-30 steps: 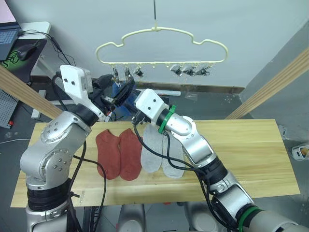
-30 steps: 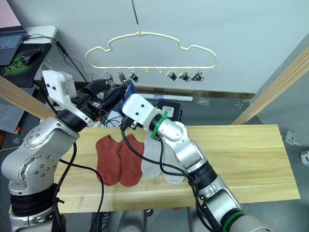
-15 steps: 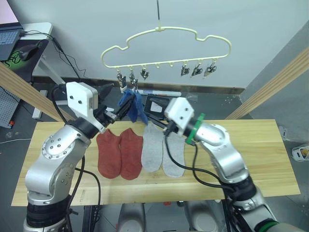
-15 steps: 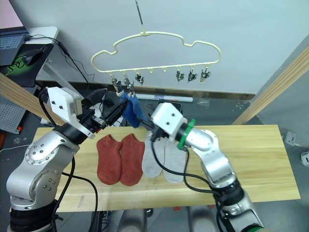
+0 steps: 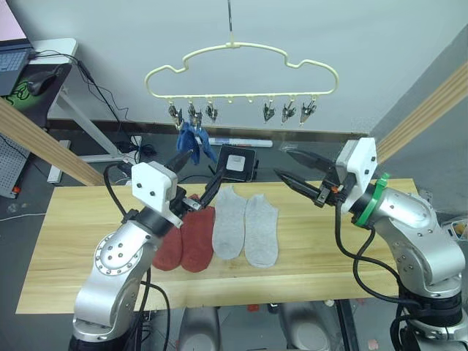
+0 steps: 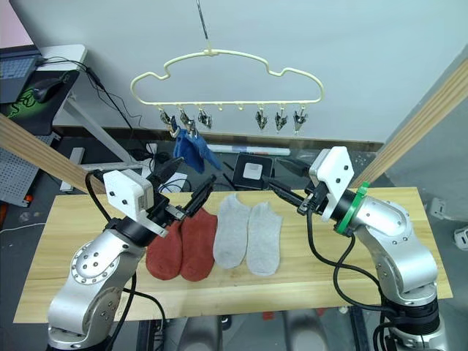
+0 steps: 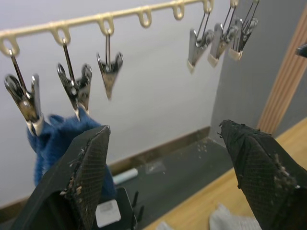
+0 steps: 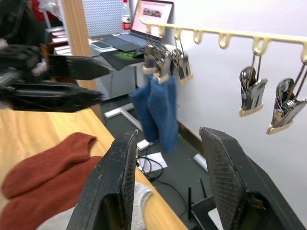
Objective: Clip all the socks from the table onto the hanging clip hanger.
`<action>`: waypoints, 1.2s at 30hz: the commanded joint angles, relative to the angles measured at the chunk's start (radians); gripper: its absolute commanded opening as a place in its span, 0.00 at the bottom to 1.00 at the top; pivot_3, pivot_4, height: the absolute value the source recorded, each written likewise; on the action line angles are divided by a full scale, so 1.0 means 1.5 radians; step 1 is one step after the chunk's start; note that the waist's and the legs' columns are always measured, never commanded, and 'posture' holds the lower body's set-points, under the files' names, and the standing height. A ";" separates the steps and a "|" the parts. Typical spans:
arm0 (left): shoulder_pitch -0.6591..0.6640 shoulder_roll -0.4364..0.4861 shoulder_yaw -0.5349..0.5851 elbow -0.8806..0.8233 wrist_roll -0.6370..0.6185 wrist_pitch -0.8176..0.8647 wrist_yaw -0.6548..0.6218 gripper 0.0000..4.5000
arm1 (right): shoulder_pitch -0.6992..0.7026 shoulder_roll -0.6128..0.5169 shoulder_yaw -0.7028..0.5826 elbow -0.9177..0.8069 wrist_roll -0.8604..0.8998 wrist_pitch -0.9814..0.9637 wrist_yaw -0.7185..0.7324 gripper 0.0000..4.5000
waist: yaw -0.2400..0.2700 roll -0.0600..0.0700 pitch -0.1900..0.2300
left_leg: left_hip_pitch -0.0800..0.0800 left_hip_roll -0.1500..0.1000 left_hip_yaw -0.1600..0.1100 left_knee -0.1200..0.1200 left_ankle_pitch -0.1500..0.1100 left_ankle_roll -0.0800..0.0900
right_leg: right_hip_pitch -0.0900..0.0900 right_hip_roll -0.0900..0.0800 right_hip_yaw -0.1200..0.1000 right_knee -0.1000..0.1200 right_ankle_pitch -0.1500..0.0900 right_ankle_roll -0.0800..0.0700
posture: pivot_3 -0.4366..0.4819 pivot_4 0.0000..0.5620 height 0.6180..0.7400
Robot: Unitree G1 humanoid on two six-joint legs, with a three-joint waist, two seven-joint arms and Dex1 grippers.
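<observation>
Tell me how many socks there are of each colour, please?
Red socks: 2, on the table
Grey socks: 2, on the table
Blue socks: 2, hanging from the clip hanger
Total: 6

Two rust-red socks [image 5: 186, 240], two grey socks [image 5: 245, 230], two blue socks [image 6: 189, 151] (clipped up), one clip hanger [image 5: 241, 69], six clips [image 5: 287, 111].

Light plank table [image 5: 380, 252], two rust-red socks [image 5: 191, 241] beside two light grey socks [image 5: 245, 230] lying flat
</observation>
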 commanded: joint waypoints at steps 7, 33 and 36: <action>-0.024 -0.082 -0.028 0.038 0.056 -0.059 0.043 0.79 | 0.007 -0.048 -0.028 -0.045 0.049 0.015 -0.018 0.48 | -0.007 0.000 -0.001 | 0.000 0.000 0.001 0.000 0.000 0.001 | 0.000 0.000 0.001 0.000 0.001 0.001 | 0.28 0.58 1.00; -0.160 -0.160 -0.029 0.240 0.113 -0.167 0.058 0.31 | -0.001 -0.095 -0.022 -0.054 0.083 0.025 -0.049 0.48 | -0.018 0.000 -0.001 | 0.000 -0.001 0.000 0.001 0.001 0.001 | 0.001 0.000 0.001 -0.001 0.001 0.002 | 0.24 0.61 1.00; -0.168 -0.162 -0.029 0.249 0.115 -0.167 0.059 0.31 | -0.001 -0.098 -0.021 -0.053 0.084 0.025 -0.050 0.48 | -0.018 0.000 -0.001 | 0.000 -0.001 0.000 0.001 0.001 0.001 | 0.002 0.000 0.000 0.000 0.001 0.002 | 0.24 0.61 1.00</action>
